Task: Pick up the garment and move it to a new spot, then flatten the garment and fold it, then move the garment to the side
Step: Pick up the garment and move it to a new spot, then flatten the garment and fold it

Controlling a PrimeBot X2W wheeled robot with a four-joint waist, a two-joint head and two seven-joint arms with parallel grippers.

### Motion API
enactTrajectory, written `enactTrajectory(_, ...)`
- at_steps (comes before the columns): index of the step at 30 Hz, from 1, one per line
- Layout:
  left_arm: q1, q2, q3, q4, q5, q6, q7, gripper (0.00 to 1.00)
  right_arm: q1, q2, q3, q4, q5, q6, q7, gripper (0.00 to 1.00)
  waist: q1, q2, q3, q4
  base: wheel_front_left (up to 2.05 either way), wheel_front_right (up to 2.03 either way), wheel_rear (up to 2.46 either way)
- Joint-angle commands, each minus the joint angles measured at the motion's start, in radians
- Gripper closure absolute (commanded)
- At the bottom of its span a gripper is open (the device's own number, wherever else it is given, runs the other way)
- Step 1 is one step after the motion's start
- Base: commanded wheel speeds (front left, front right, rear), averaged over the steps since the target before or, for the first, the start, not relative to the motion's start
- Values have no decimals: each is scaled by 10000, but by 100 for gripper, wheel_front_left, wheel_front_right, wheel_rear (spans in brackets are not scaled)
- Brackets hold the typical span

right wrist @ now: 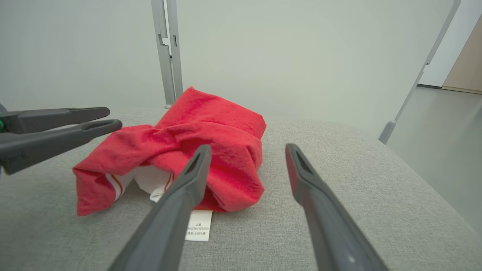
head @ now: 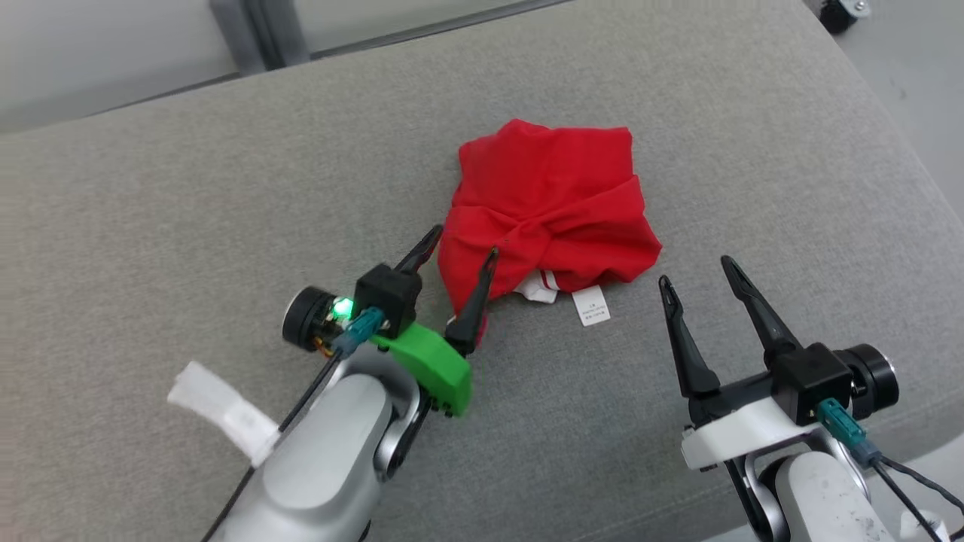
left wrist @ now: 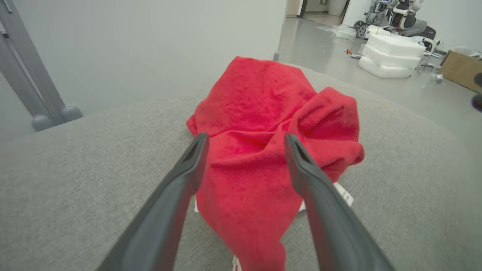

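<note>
**Head view.** We see the crumpled red cloth garment (head: 550, 196) lying near the middle of the grey fabric cushion (head: 188, 196). A white care label (head: 591, 307) and a bit of white lining stick out at its near edge. The left gripper (head: 463, 245) is at the garment's near-left corner. Its fingers are spread wide, one tip just off the cloth and the other over it, and nothing is clamped. The right gripper (head: 697, 272) hangs over bare cushion near the garment's right side, apart from it, fingers wide.

**Left wrist view.** The left gripper (left wrist: 245, 137) has both dark fingers well apart. The garment (left wrist: 263, 113) is heaped between and beyond them, and a red fold runs down between them toward the camera. We cannot tell whether either finger touches the cloth.

**Right wrist view.** The right gripper (right wrist: 247, 147) is wide and holds nothing. The garment (right wrist: 211, 128) lies ahead and to the view's left, with the label (right wrist: 198, 226) flat on the cushion (right wrist: 357, 210). The left gripper (right wrist: 113, 117) shows at the view's left edge, above the cloth.
</note>
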State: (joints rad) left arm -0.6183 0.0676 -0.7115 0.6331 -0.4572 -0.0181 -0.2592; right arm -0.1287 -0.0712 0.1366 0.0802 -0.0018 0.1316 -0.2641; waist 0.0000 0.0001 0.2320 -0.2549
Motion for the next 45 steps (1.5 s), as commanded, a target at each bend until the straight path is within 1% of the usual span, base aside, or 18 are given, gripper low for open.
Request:
enactTrajectory(1, 591, 250, 295, -484, -67, 249, -59, 0, 210, -33, -27, 44, 44, -17, -5, 0, 0, -1, -1041, 1029, 0, 0, 0)
enactTrajectory(4, 2048, 523, 1249, -1849, -103, 735, -57, 0, 461, -27, -43, 97, 89, -17, -5, 0, 0, -1, -1476, 1450, 0, 0, 0)
enactTrajectory(6, 2935, 679, 1916, -2686, 107, 996, -59, 0, 569, -16, -24, 125, 92, -17, -5, 0, 0, -1, -1718, 1680, 0, 0, 0)
enactTrajectory(8, 3783, 695, 2658, -3462, 290, 1160, -60, 0, 668, -8, -39, 146, 112, -17, -5, 0, 0, -1, -1908, 1862, 0, 0, 0)
enactTrajectory(10, 4545, 653, 3330, -4164, 663, 1216, -51, 0, 723, -4, -18, 133, 106, -17, -5, 0, 0, -1, -2037, 2014, 0, 0, 0)
enactTrajectory(13, 5484, 466, 4186, -4938, 1226, 1159, -50, 0, 902, -39, -29, 141, 86, -17, -5, 0, 0, -1, -2259, 2172, 0, 0, 0)
enactTrajectory(17, 6497, 208, 4922, -5650, 2071, 900, -51, 0, 1114, -42, -36, 178, 66, -17, -5, 0, 0, -1, -2560, 2211, 0, 0, 0)
enactTrajectory(20, 7206, -11, 5460, -6059, 2408, 781, -51, 0, 1381, -21, 99, 132, 38, -17, -5, 0, 0, -1, -2740, 2170, 0, 0, 0)
enactTrajectory(21, 7399, -65, 5567, -6174, 2522, 700, -51, 0, 1480, -17, 117, 152, 66, -17, -5, 0, 0, -1, -2800, 2165, 0, 0, 0)
enactTrajectory(26, 7987, -153, 6016, -6147, 2611, 716, -52, 0, 1788, 40, 74, 293, 110, -17, -5, 0, 0, -1, -2959, 2176, 0, 0, 0)
enactTrajectory(31, 8058, -166, 5859, -6049, 2371, 711, -52, 0, 1866, 70, 88, 451, 92, -17, -5, 0, 0, -1, -3050, 2197, 0, 0, 0)
enactTrajectory(45, 8090, -168, 5765, -5994, 2402, 812, -52, 0, 1923, 95, 145, 575, 73, -17, -5, 0, 0, -1, -3169, 2027, 0, 0, 0)
